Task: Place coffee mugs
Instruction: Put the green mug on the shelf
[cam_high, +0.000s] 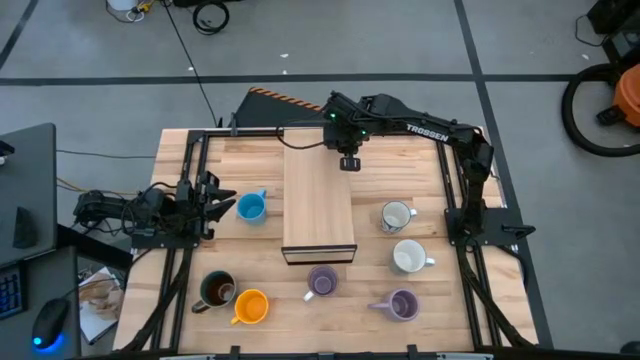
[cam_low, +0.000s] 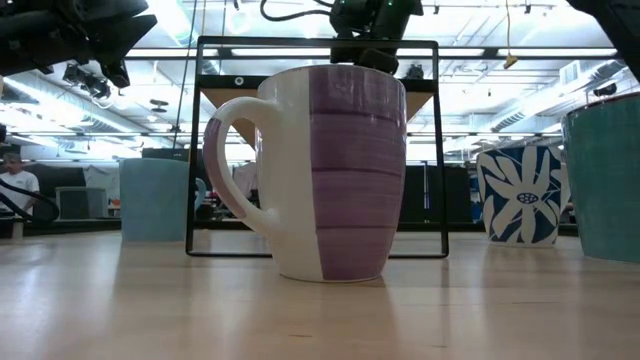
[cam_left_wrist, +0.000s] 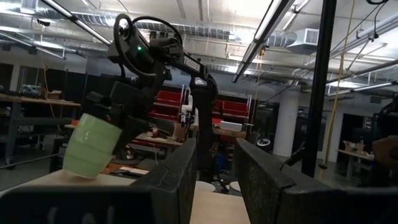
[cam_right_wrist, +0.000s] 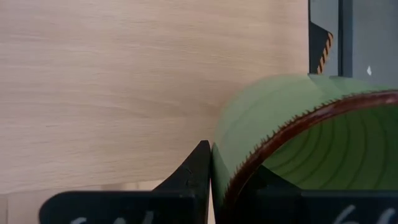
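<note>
Starting nearest the front edge: the lavender mugs (cam_high: 322, 283), orange one (cam_high: 250, 305) and brown one (cam_high: 216, 290) sit in front of the wooden box (cam_high: 318, 205), white mugs (cam_high: 408, 257) to its right, blue mug (cam_high: 250, 207) to its left by the idle, part-open left gripper (cam_high: 212, 195). At the box's far end the right gripper (cam_high: 349, 160) is pinched tight on the green mug (cam_right_wrist: 292, 143) rim — one finger inside, one outside. I'd lower it straight until the base sits flat on the box top, then let go — a tilted release could tip it.
</note>
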